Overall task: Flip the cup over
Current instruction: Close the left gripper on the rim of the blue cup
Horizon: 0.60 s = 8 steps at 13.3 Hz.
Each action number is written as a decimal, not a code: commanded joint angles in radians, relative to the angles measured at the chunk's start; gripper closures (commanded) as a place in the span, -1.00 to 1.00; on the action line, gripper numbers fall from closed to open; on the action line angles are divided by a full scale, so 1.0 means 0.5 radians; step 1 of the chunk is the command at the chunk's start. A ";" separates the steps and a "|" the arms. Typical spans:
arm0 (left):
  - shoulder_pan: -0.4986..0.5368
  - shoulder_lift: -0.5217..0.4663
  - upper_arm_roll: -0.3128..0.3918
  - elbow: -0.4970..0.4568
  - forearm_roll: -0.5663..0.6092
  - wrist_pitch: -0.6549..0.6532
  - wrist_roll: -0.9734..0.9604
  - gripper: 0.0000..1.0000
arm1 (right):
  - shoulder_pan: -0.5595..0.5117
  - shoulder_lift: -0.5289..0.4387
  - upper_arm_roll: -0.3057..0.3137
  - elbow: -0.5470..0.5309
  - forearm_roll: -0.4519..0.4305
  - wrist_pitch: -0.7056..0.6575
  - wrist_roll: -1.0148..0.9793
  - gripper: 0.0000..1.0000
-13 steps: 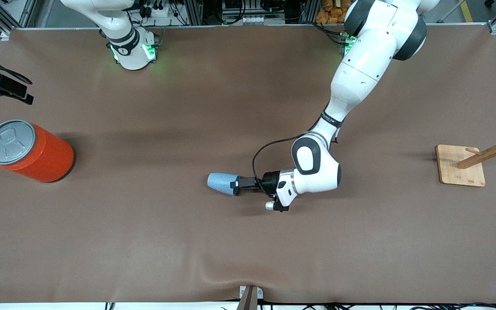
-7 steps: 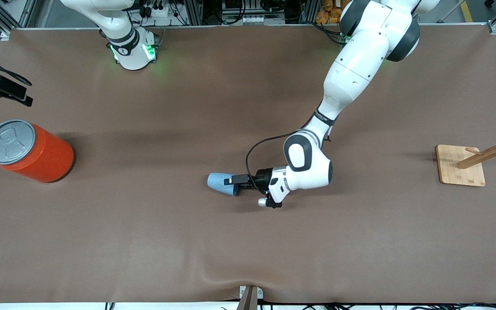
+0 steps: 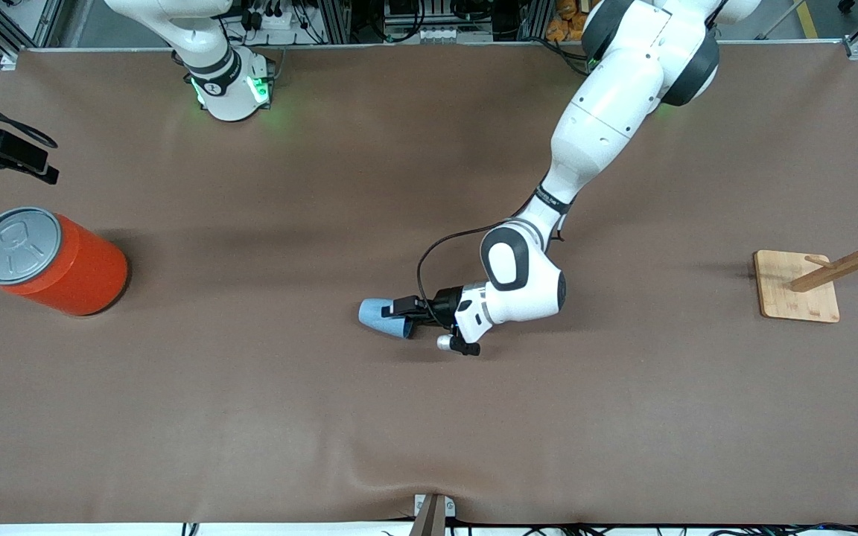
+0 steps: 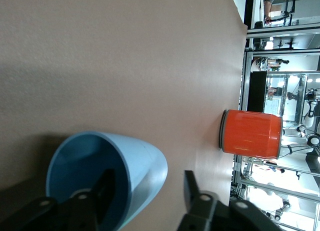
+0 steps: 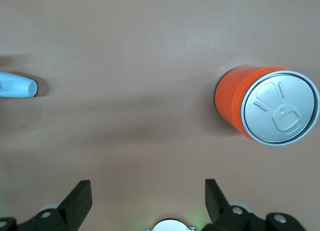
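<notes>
The light-blue cup (image 3: 378,316) lies on its side on the brown table, mouth turned toward the left arm's end. My left gripper (image 3: 401,313) is low at that mouth. In the left wrist view the gripper (image 4: 148,175) is open and straddles the cup (image 4: 145,161) wall: one finger is inside the dark-blue mouth, and the other finger (image 4: 192,183) is outside with a gap to the wall. My right gripper (image 5: 147,183) waits open over bare table near its base, and its wrist view shows the cup (image 5: 17,86) farther off.
A large orange-red can (image 3: 64,268) with a grey lid stands toward the right arm's end. A wooden rack on a square base (image 3: 798,286) stands at the left arm's end. My right gripper (image 3: 4,152) juts in over the table edge near the can.
The left arm has slid toward the right arm's end, bringing its fingers from just at the cup's mouth to astride the rim. The cup and the right arm have stayed put.
</notes>
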 commanded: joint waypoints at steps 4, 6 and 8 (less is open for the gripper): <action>0.006 0.035 0.005 0.048 -0.059 -0.003 0.081 1.00 | 0.028 0.045 0.007 0.028 0.012 0.041 -0.016 -1.00; 0.022 0.026 0.002 0.048 -0.059 -0.009 0.069 1.00 | 0.037 0.054 0.007 0.028 -0.006 0.054 -0.019 -1.00; 0.034 -0.023 -0.004 0.048 -0.065 -0.018 0.014 1.00 | 0.028 0.051 0.007 0.031 -0.006 0.054 -0.019 -1.00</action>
